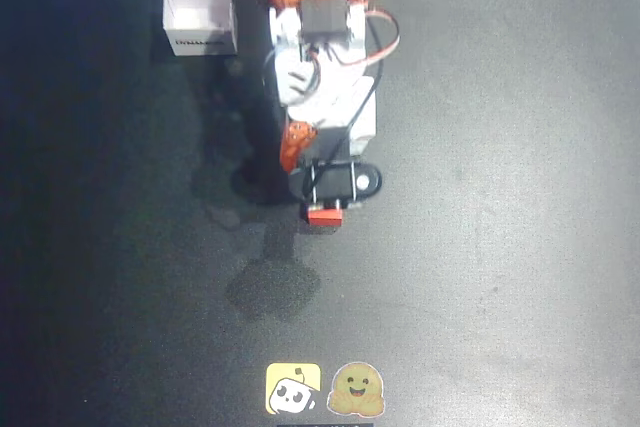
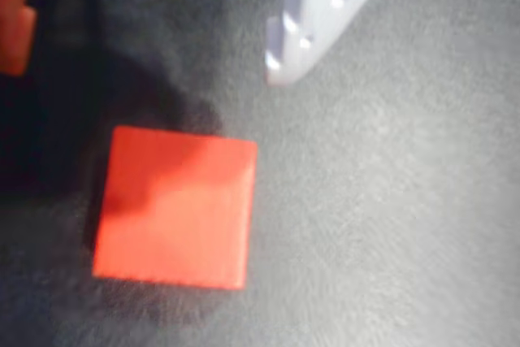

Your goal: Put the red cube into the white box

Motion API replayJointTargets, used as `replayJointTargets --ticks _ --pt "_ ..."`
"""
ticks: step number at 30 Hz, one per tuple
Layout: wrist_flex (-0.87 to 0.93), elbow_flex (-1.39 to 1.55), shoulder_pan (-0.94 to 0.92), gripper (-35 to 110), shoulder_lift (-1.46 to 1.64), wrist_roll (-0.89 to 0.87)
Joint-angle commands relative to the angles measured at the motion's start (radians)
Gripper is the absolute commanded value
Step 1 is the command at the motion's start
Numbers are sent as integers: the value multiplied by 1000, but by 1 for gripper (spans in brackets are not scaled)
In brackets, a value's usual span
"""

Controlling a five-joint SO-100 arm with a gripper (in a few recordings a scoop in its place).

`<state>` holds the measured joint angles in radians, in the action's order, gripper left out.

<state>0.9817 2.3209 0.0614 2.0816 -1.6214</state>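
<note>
We note the red cube [image 1: 325, 214] lying on the dark surface [image 1: 500, 197], well apart from the white box [image 1: 200, 15]. In the overhead view the box sits up and to the left of the cube, its open top facing the camera and dark lettering on its near wall. The arm [image 1: 322, 67] reaches down the picture from the top edge, beside the box, and ends right over the cube, so only the cube's lower edge shows past the tool [image 1: 325, 197].

In the wrist view the cube [image 2: 172, 209] rests flat on the surface, its top face bright, partly shaded at the upper left. A pale finger [image 2: 313, 26] of the tool hangs above and right of the cube, apart from it; an orange part [image 2: 15, 18] shows at the left edge. The tool stands partly open, nothing held.

Two cartoon stickers [image 1: 325, 389] lie below the cube, near the bottom edge of the overhead view
</note>
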Motion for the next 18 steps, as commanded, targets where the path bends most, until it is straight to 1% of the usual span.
replayJointTargets --ticks 1,18 --pt "-35 -25 8 24 -41 -6" --pt "-198 5 44 25 -153 -57"
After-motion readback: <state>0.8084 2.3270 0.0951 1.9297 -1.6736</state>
